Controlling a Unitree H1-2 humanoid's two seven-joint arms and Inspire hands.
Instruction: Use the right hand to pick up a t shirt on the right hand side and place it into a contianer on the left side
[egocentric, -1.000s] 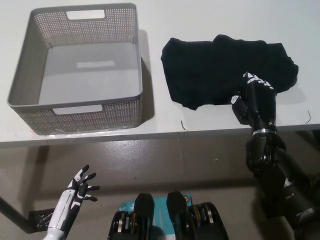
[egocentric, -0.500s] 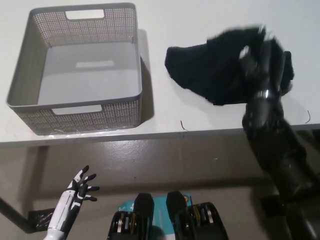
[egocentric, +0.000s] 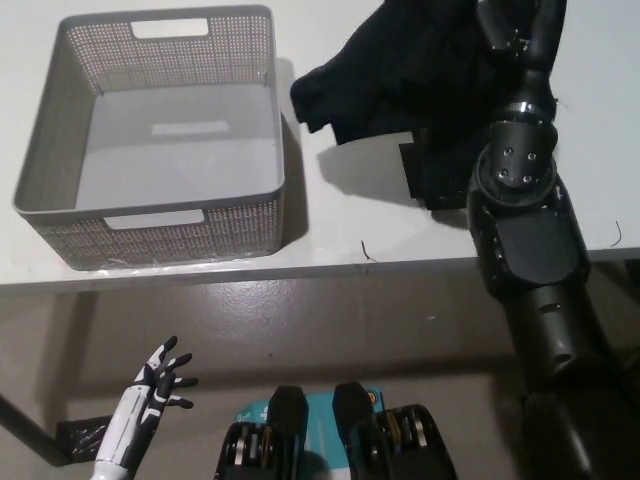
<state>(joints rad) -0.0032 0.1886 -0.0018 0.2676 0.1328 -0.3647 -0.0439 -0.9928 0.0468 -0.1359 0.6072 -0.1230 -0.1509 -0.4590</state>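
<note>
From the head view, your right hand (egocentric: 515, 25) is clamped on the black t shirt (egocentric: 400, 65), holding it bunched up right of the container (egocentric: 60, 130) so it'll clear the rim. The shirt's loose end hangs just beside that basket's right wall, and your left hand (egocentric: 160, 378) idles below it, fingers spread, since it isn't needed.

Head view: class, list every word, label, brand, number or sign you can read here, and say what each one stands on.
None can be read.
The grey basket, black t-shirt and white table show no text.
The right hand and left hand show only marks, no legible letters.
</note>
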